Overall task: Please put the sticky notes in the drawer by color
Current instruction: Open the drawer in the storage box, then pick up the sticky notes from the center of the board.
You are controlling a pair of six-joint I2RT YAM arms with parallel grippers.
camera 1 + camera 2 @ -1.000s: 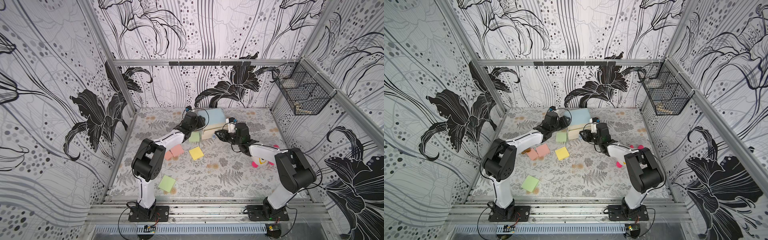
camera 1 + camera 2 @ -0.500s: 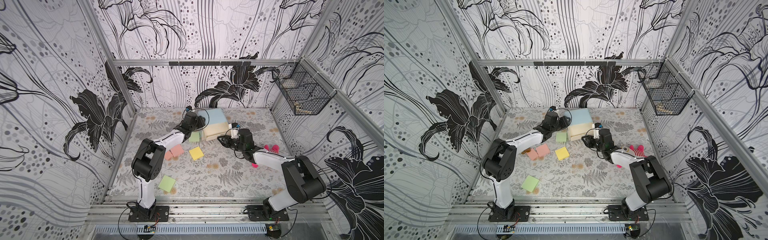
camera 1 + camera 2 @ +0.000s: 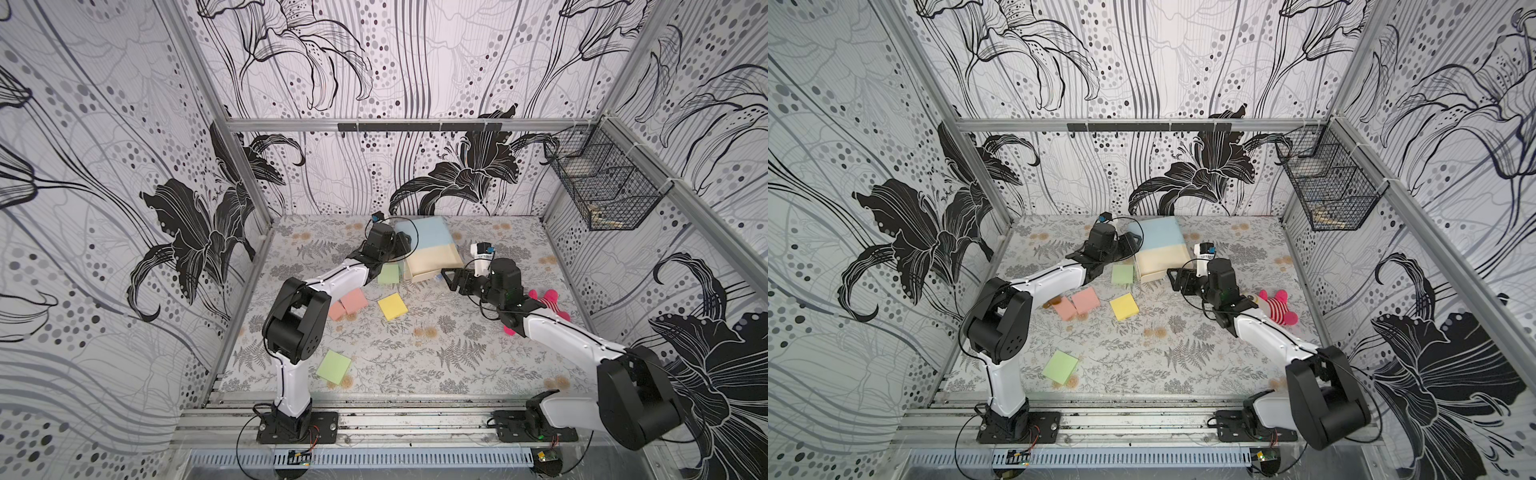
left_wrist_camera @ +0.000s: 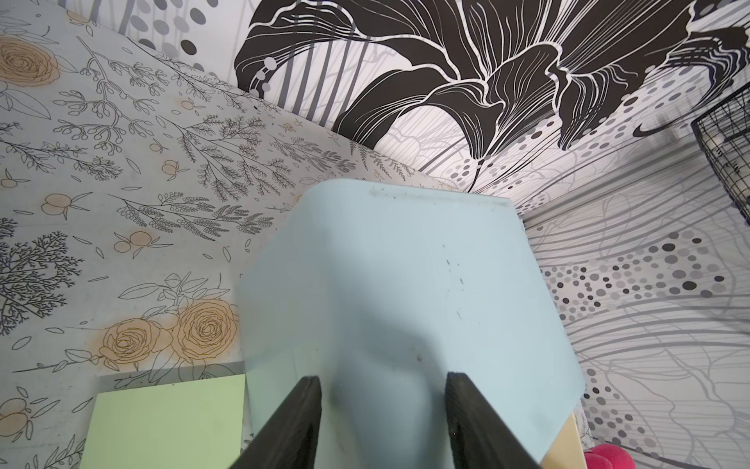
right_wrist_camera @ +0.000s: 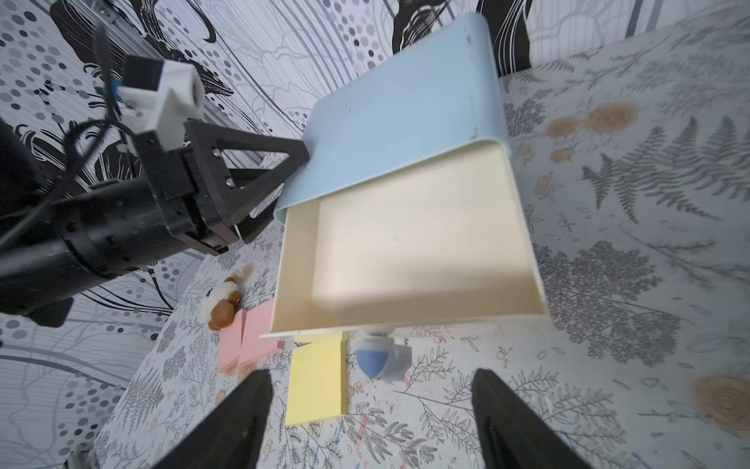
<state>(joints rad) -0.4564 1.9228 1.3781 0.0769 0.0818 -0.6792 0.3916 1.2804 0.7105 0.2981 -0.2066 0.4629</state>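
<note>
I reckon yellow pad [image 5: 316, 381] is light, thin, bendy: I'd nip opp. edges. R gripper [image 5: 371, 375] spread wide, empty; L gripper [image 4: 383, 377] fingers parted over drawer [image 4: 406, 264] shell.

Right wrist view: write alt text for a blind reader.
An empty cream drawer is pulled out of a light blue plastic chest, its round blue knob ahead of the open black right fingers. A yellow sticky pad and two pink pads lie on the floral mat.
</note>
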